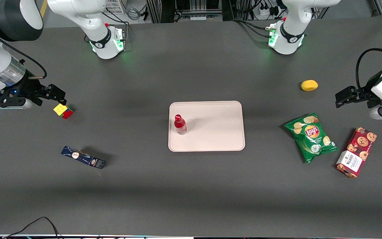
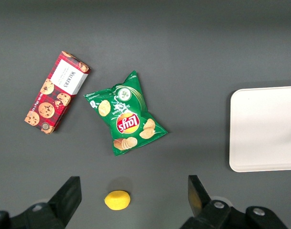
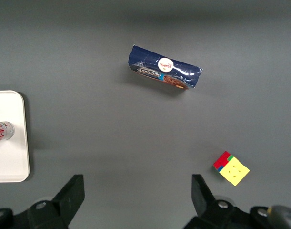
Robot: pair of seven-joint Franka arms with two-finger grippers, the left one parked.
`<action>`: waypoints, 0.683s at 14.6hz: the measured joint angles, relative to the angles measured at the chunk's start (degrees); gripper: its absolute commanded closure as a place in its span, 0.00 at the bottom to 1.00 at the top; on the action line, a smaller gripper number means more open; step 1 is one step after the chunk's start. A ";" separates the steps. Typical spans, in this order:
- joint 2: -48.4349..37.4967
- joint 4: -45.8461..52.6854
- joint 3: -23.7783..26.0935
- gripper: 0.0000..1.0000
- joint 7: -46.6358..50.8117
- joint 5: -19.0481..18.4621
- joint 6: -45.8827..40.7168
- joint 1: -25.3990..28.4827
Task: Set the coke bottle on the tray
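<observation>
The coke bottle (image 1: 179,124), small and red with a red cap, stands upright on the pale pinkish-beige tray (image 1: 211,126), close to the tray's rim toward the working arm's end. In the right wrist view the coke bottle (image 3: 1,130) shows by the middle of the tray's right edge. My right gripper (image 1: 55,94) hovers far from the tray toward the working arm's end of the table, high up near a colour cube. The gripper (image 3: 138,183) is open, with only bare table between its fingers.
A colour cube (image 1: 63,111) lies well below my gripper, and a dark blue oblong box (image 1: 83,157) lies nearer the front camera. Toward the parked arm's end are a green Lay's bag (image 1: 311,136), a red cookie box (image 1: 356,152) and a yellow lemon (image 1: 309,85).
</observation>
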 measured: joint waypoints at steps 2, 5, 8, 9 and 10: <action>0.24 0.11 0.10 0.00 0.00 -0.23 0.04 0.23; 0.54 0.12 0.11 0.00 0.00 -0.27 0.06 0.26; 0.59 0.13 0.11 0.00 0.00 -0.28 0.08 0.26; 0.61 0.13 0.11 0.00 0.00 -0.28 0.08 0.26; 0.66 0.13 0.11 0.00 0.00 -0.28 0.08 0.26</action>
